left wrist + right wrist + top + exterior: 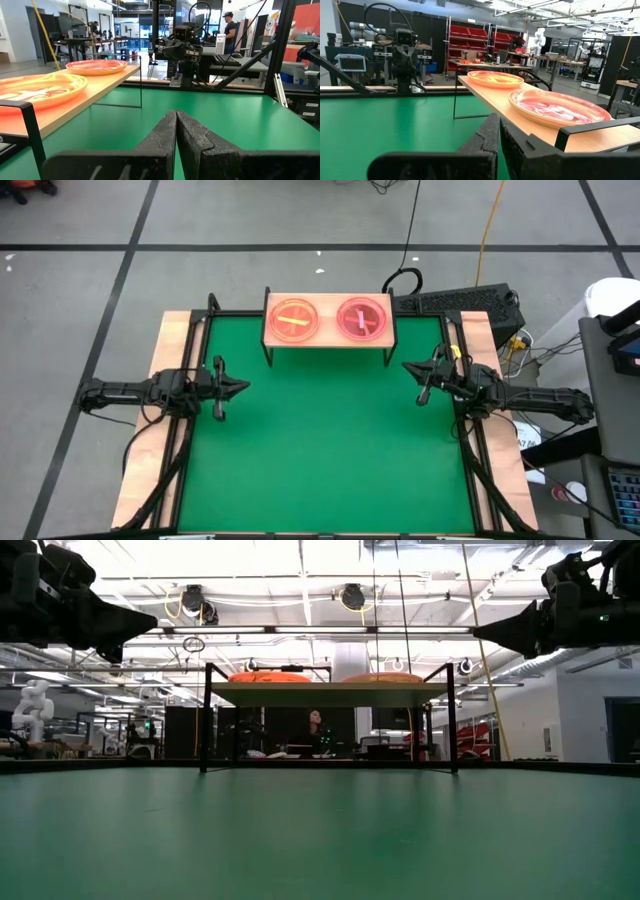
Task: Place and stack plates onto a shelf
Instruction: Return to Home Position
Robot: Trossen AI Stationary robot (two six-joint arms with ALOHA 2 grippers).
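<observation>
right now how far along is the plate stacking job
Looks essentially finished. Done: an orange pile and a pink pile sit side by side on the shelf; the count in each cannot be told. No plate shows on the green mat. In hand: nothing; the left gripper and right gripper are shut and empty at the mat's sides. Left: apparently nothing to stack.

Green mat (320,460) covers light-wood table (148,450); black box-like case just beyond table's far right corner; yellow cable (488,230) on floor; person (316,728) in room beyond far edge.
</observation>
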